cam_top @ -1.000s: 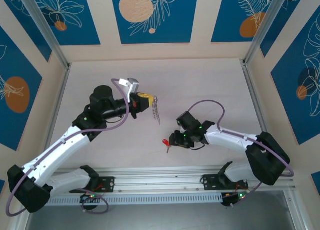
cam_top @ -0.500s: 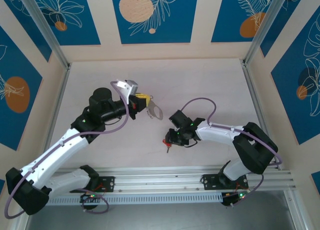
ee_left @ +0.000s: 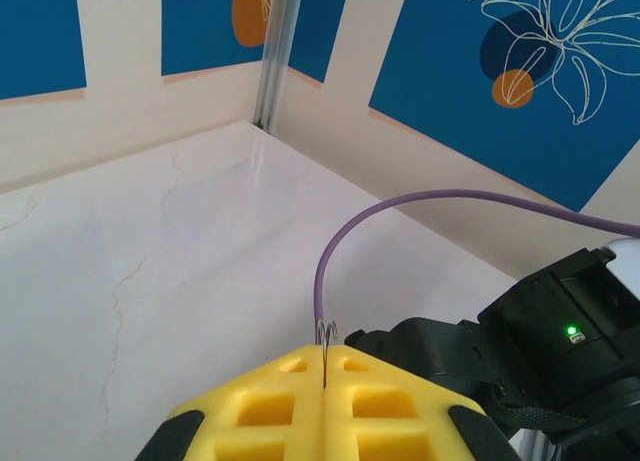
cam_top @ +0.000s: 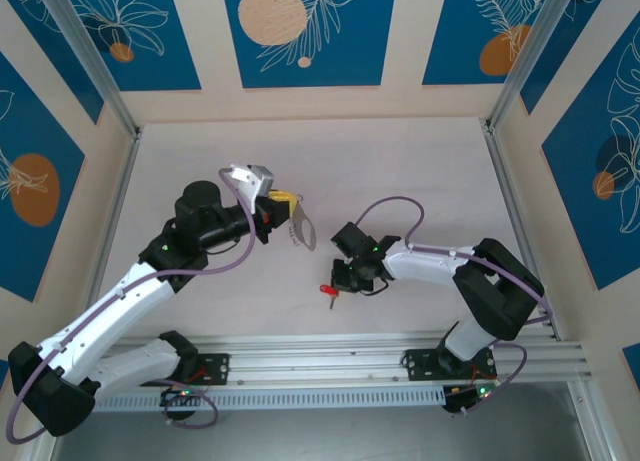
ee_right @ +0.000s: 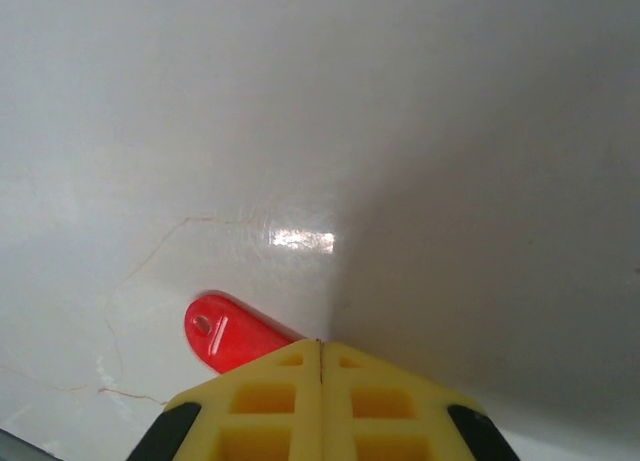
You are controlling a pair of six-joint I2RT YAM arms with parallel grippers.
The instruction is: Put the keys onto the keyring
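Note:
My left gripper (cam_top: 291, 209) hangs above the table's middle, shut on the keyring (cam_top: 303, 229), a grey loop that hangs tilted below its yellow fingers. In the left wrist view a thin bit of the keyring's wire (ee_left: 327, 333) pokes out of the closed seam of the gripper (ee_left: 324, 357). The key (cam_top: 326, 290) with the red head lies flat on the table. My right gripper (cam_top: 343, 281) is down on the table beside it, jaws shut. The right wrist view has the red key (ee_right: 232, 338) slipping under the left fingertip (ee_right: 270, 396) of the gripper (ee_right: 320, 347); nothing shows in the seam.
The table (cam_top: 400, 171) is pale marble-patterned, walled by blue-and-cream panels. The right arm's black wrist (ee_left: 540, 351) and its purple cable (ee_left: 400, 206) stand close in front of my left gripper. A metal rail (cam_top: 320, 361) runs along the near edge.
My right gripper has slid left and down onto the key and its jaws have shut. My left gripper turned the keyring and shifted it slightly left. The key moved a little left.

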